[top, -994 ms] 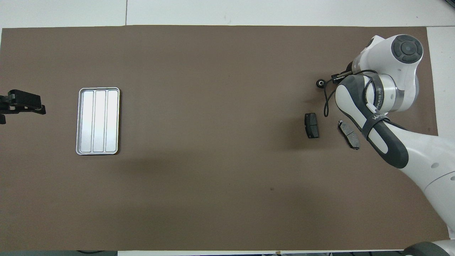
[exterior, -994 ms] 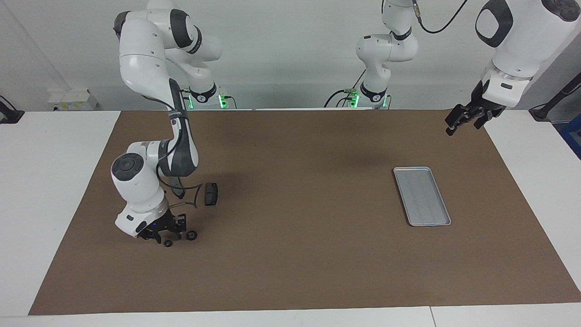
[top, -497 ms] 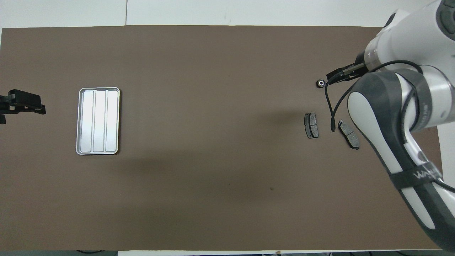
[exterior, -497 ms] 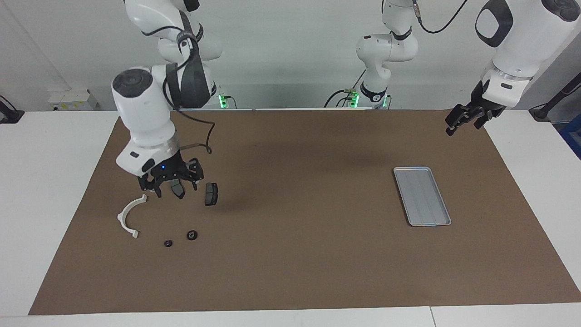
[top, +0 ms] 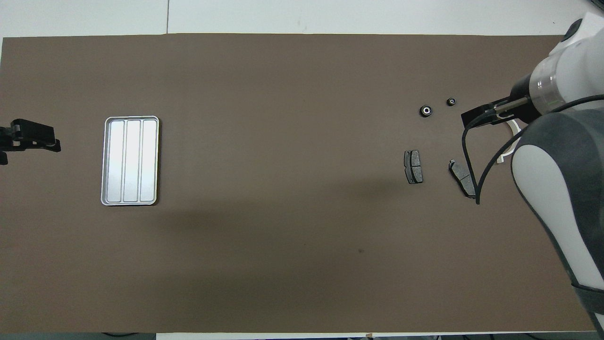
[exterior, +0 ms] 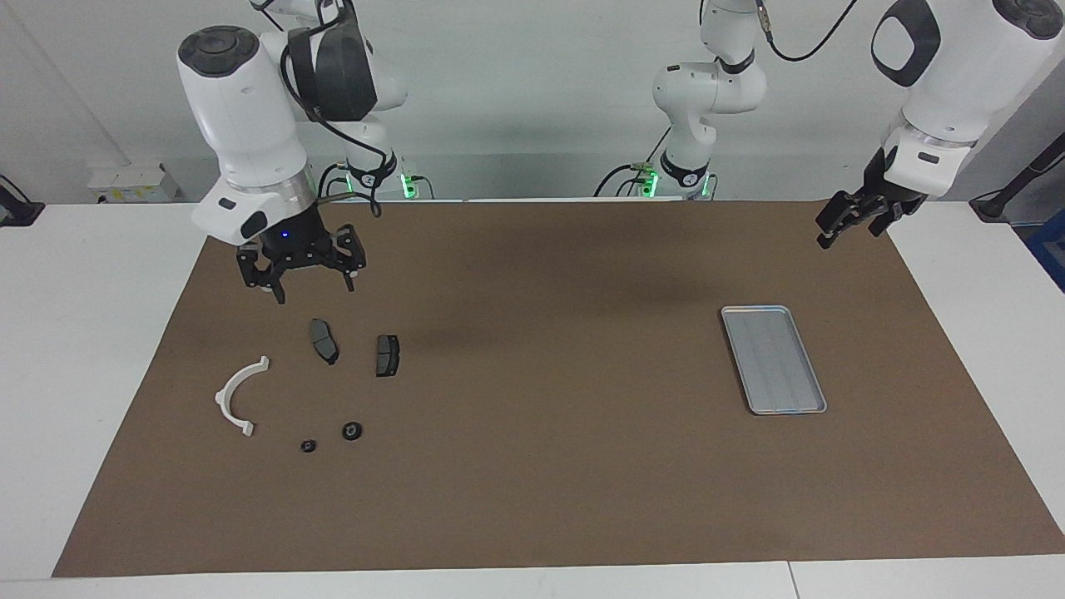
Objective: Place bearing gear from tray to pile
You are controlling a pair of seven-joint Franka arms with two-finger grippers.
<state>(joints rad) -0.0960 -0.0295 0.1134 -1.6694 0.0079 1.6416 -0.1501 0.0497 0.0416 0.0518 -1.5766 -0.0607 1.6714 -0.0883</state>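
Hovering over the mat (exterior: 532, 499) just robot-side of the pile, my right gripper (exterior: 312, 287) hung with its fingers spread and nothing between them, while my left gripper (exterior: 847, 225) waited, likewise released and empty, above the mat's edge at the left arm's end. In the facing view the tray (exterior: 774, 359), a silver-grey ridged metal rectangle with rounded corners and a raised rim, lay bare. The larger bearing gear (exterior: 352, 431) and the smaller bearing gear (exterior: 309, 446), both small black discs, sat flat on the mat with the pile, farther from the robots than the two dark, matte brake pads (exterior: 324, 341) and just beside the white plastic bracket (exterior: 237, 395), a thin half-ring. I judged the placing done. The main hazard was a low sweep of my spread fingers clipping a pad, or nudging a round gear and setting it rolling off across the flat mat. In the overhead view the tray (top: 130, 160) showed three smooth, shiny lanes and no parts. The larger gear (top: 426, 110) showed a pale centre, and the smaller one (top: 451, 101) lay near it. My right arm hid part of the bracket, and its slack cable (top: 465, 146) hung in line with one pad (top: 462, 178); I could not tell its height, but dragged low it might snag that pad.
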